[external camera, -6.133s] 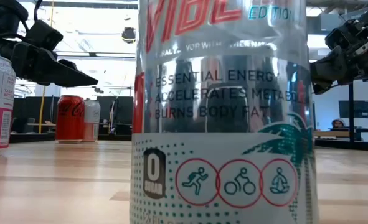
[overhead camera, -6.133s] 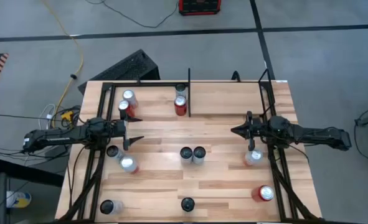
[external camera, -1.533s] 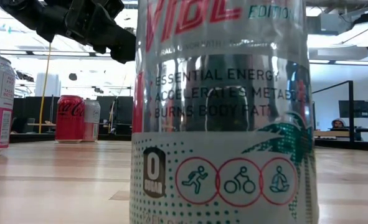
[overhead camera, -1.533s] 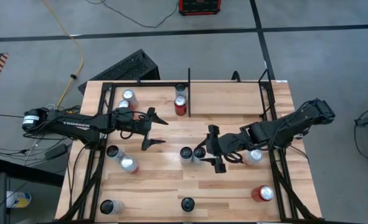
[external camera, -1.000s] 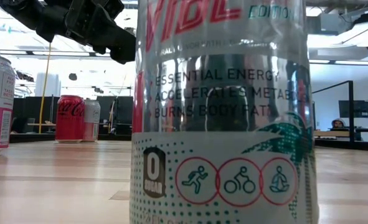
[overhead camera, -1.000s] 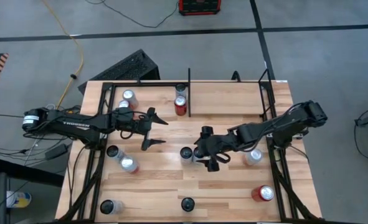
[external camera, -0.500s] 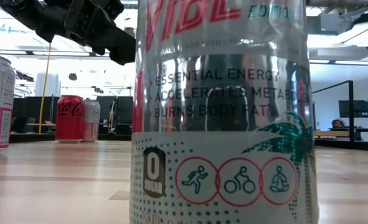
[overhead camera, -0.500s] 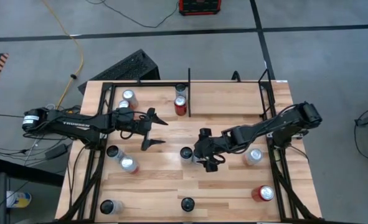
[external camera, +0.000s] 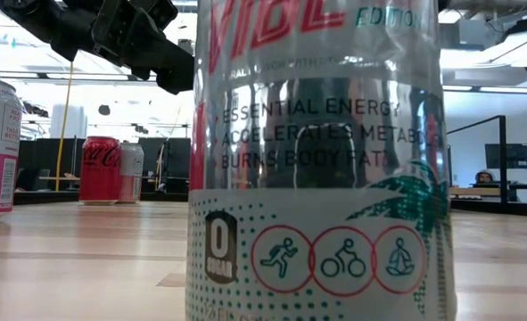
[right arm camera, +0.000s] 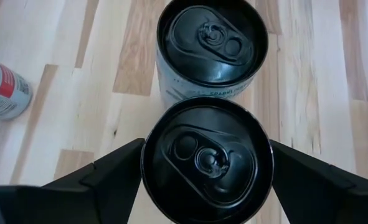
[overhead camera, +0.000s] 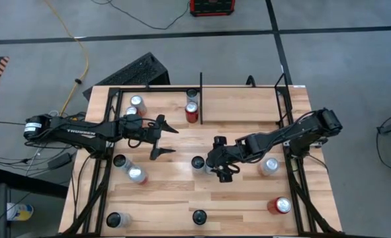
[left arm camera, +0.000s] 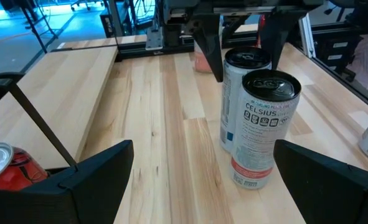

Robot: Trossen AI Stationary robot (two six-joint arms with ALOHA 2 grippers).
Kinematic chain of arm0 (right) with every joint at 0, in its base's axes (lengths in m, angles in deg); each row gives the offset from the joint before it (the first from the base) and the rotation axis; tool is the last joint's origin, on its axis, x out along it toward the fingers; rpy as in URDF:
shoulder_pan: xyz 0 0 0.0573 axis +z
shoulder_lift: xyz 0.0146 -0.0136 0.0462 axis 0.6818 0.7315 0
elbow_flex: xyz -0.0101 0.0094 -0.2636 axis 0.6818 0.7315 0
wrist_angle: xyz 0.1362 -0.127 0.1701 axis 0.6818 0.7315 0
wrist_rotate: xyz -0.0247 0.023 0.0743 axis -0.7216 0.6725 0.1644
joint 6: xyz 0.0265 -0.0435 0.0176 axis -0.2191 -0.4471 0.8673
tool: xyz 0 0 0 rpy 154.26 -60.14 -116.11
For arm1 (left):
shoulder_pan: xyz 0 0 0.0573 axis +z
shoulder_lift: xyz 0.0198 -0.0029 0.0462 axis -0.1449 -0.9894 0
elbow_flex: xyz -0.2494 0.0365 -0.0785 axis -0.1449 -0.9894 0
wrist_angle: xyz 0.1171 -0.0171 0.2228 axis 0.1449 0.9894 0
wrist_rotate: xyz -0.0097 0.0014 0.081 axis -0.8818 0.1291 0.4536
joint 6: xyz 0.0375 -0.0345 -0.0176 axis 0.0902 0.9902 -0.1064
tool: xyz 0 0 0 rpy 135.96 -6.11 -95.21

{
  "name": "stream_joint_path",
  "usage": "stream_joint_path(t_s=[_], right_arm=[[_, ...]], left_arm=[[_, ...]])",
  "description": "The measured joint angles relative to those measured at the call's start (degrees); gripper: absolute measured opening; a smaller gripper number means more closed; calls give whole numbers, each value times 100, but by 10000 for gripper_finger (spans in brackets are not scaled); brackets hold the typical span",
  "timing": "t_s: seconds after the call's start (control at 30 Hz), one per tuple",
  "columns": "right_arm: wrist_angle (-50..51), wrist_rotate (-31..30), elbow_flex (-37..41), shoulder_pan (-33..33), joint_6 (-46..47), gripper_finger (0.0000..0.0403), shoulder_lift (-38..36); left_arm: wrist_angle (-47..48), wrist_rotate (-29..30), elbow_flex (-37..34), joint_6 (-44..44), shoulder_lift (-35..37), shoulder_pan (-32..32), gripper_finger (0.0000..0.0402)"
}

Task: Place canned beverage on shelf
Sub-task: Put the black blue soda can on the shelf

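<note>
Change: over the last second or so the right gripper (overhead camera: 216, 162) slid left across the table until it was over the right-hand can of the centre pair. It barely moved in the last half second. Its jaws have started to narrow but are still wide, one finger on each side of the can. I can't tell whether the pads touch the can wall yet. The left gripper (overhead camera: 172, 140) moved right and up a little earlier, but is still now. It hovers left of centre with its jaws spread wide and nothing between them.

Meaning: the approach looks finished and the pick is starting. The can isn't lifted, so all of the carry to the shelf is still to do.

Task thing: the black-lidded slim silver beverage can (right arm camera: 207, 158) stands upright at mid-table with its pull tab intact, seen centred between the right fingers in the right wrist view. It's touching or just beside a matching black-lidded Celsius can (right arm camera: 212, 43) on its left, so that neighbour could get knocked when the jaws close or the can is lifted. From the left wrist view the target is the farther can (left arm camera: 236, 93), with the dark fingers around its top.

Destination: the light wooden shelf with black metal rails (overhead camera: 241, 106) is at the far edge, well apart from the can. A red soda can (overhead camera: 192, 114) already stands by the shelf's short black divider bar (overhead camera: 201, 99). The section right of the bar looks free.
</note>
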Motion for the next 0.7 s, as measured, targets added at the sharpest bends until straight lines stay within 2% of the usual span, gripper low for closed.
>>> stream_joint_path(t_s=[0.37, 0.7], right_arm=[[90, -17, 11, -1, -7, 291, -172], [1419, -681, 2, -179, 213, 291, -1532]], left_arm=[[0, 2, 0, 17, 0, -1, 373], [0, 2, 0, 17, 0, -2, 373]])
